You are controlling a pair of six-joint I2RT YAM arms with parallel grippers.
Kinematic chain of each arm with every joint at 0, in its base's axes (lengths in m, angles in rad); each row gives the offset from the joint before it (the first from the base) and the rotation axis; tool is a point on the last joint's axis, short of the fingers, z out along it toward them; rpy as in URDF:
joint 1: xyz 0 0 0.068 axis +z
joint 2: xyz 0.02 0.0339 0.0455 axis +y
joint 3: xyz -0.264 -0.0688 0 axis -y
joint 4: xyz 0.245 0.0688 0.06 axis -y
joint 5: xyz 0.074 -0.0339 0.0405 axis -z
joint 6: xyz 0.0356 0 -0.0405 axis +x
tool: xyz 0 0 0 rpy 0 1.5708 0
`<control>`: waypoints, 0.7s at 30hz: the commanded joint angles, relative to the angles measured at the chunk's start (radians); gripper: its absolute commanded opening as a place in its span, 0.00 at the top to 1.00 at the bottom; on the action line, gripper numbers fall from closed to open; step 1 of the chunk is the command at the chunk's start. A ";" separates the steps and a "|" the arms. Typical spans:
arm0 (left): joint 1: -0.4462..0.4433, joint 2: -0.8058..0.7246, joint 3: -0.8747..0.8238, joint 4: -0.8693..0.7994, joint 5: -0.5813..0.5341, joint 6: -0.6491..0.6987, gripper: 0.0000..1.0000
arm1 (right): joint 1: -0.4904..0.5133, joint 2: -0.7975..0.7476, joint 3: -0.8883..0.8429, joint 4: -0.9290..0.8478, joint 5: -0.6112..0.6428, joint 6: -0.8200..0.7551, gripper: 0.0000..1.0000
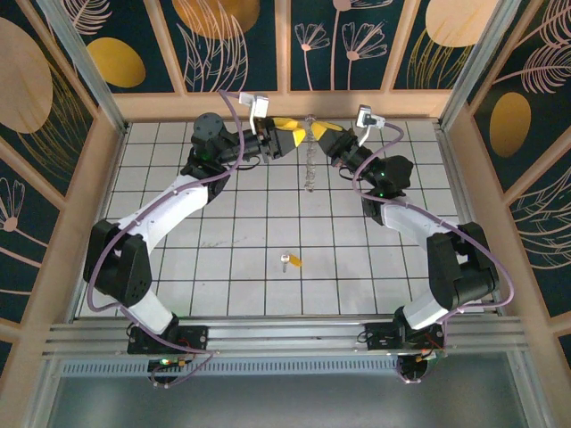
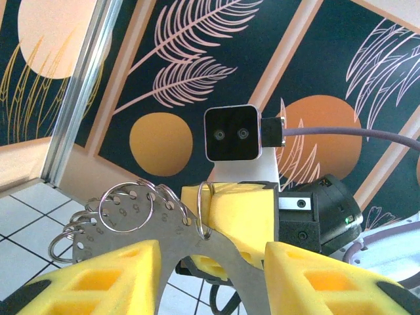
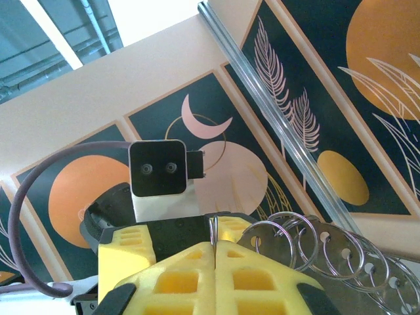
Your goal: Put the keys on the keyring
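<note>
We look down from above and behind the arm bases [image 1: 174, 337] onto the tiled table [image 1: 223, 267]. Our wrist views sit close behind the left gripper [image 2: 211, 252] and the right gripper [image 3: 215, 252], tilt up at the painted walls [image 2: 197, 65], face each other, and share the ringed metal strip [image 2: 187, 243].

Floor [image 1: 268, 294] around the key [image 1: 290, 260] is open on every side (bare tiles all round). The left arm [image 1: 169, 209] and right arm [image 1: 419, 223] flank this middle lane. The far end is crowded: the left gripper [image 1: 297, 135], right gripper [image 1: 316, 134] and ring plate [image 1: 310, 169] meet just before the back wall [image 1: 285, 105].
</note>
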 commanded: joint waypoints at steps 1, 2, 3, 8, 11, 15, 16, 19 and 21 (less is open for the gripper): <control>0.000 0.018 0.042 0.081 0.019 -0.038 0.55 | 0.010 -0.017 0.007 0.068 -0.011 0.017 1.00; -0.001 0.020 0.043 0.087 0.021 -0.043 0.55 | 0.012 -0.014 0.009 0.068 -0.011 0.016 1.00; -0.001 0.022 0.045 0.092 0.022 -0.047 0.56 | 0.012 -0.011 0.008 0.069 -0.011 0.017 1.00; -0.001 0.029 0.047 0.106 0.026 -0.060 0.61 | 0.016 0.000 0.013 0.075 -0.011 0.023 1.00; -0.001 0.031 0.042 0.111 0.029 -0.064 0.65 | 0.018 0.004 0.014 0.077 -0.011 0.022 1.00; -0.001 0.031 0.036 0.121 0.031 -0.071 0.68 | 0.019 0.009 0.015 0.077 -0.011 0.025 1.00; -0.001 0.032 0.035 0.125 0.032 -0.074 0.68 | 0.021 0.011 0.018 0.079 -0.011 0.025 1.00; -0.001 0.038 0.034 0.143 0.038 -0.089 0.69 | 0.023 0.017 0.019 0.081 -0.012 0.029 1.00; -0.001 0.041 0.036 0.151 0.038 -0.095 0.71 | 0.025 0.018 0.019 0.081 -0.011 0.028 1.00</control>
